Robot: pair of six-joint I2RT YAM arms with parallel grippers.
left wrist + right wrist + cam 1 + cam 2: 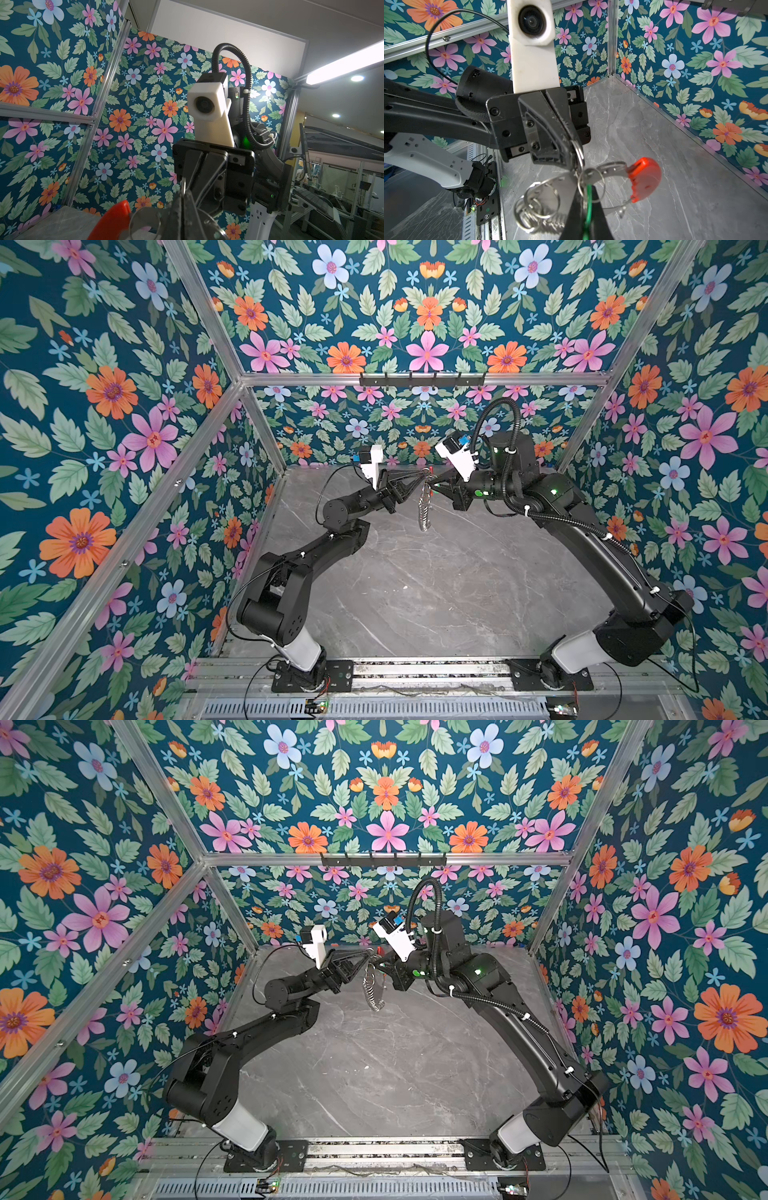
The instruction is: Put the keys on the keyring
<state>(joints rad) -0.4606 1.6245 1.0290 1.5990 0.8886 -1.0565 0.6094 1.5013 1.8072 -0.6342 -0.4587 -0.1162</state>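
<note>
The keyring hangs in the air between both grippers, above the far middle of the table. It is a thin metal hoop with a red plastic arc and several small silver rings. My left gripper is shut on a silver ring at the top of the keyring. My right gripper faces it tip to tip, shut on the green key tag. The tag is seen edge-on, against a silver ring on the hoop.
The grey marble table lies below the hanging keyring. Floral walls with aluminium frame bars close in three sides. A black hook rail is fixed on the back bar. Both arm bases stand on the front rail.
</note>
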